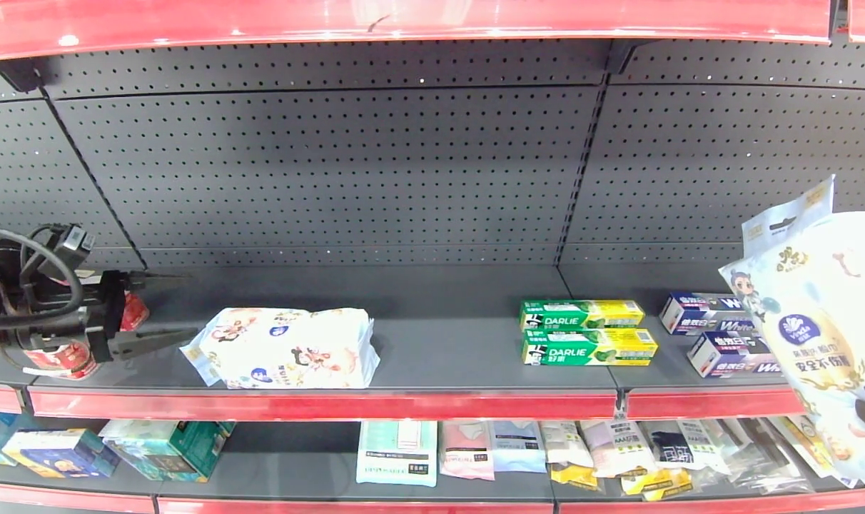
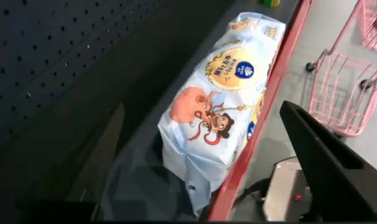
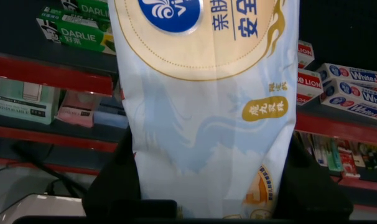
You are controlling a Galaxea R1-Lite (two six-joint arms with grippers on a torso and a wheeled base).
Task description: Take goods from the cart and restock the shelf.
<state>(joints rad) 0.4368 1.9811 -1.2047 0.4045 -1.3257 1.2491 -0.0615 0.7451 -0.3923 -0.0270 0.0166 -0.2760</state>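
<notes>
On the middle shelf (image 1: 461,343), left of centre, one tissue pack (image 1: 286,348) lies flat with its long edge along the red front lip. The left gripper (image 1: 193,304) sits level with the shelf just left of that pack, jaws apart and holding nothing. Its fingertips are close beside the pack's left end; whether they touch it cannot be made out.

At the right edge, the right gripper (image 3: 213,193) is clamped on a second tissue pack (image 1: 821,335), one dark finger on each side of its lower part. This second pack is held in the air, upright and slightly tilted, nearer than the shelf front and partly covering the blue-and-white boxes (image 1: 718,335).

Two green boxes (image 1: 586,332) lie side by side right of centre, well apart from both packs. A pink cart (image 2: 350,87) stands on the floor on the near side of the shelf.
</notes>
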